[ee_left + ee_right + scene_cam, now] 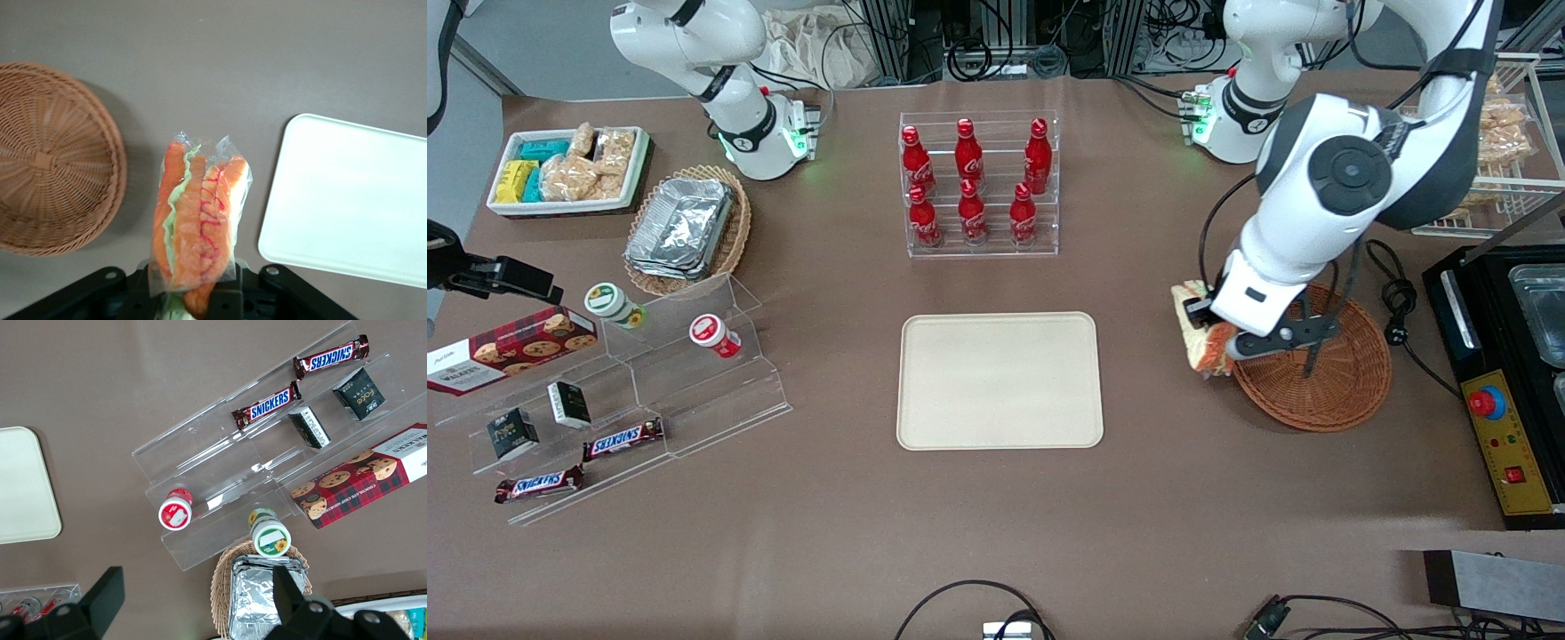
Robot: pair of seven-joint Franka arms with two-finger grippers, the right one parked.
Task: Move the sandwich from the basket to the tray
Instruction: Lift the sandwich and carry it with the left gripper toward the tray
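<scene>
**Sandwich in the grip, clear of the basket, open table to the tray**

I start with the tray (1000,380): it lies flat and bare, its low rim the only edge I need to clear, so I judge a shallow approach will do. Between it and the basket (1325,373) I see nothing but table, and the bottle rack (978,182) stands well off, farther from the front camera. The basket looks empty in the wrist view, and the sandwich (199,227) hangs above bare table just beside its rim, on the tray's side. My gripper (1232,342) has its jaws pinching the wrapped wedge at one end, the filling edge facing up. I judge the load light and soft; the clear wrap looks slippery, so I would keep a gentle squeeze on the bread rather than on loose film, and set it down low, not drop it
</scene>
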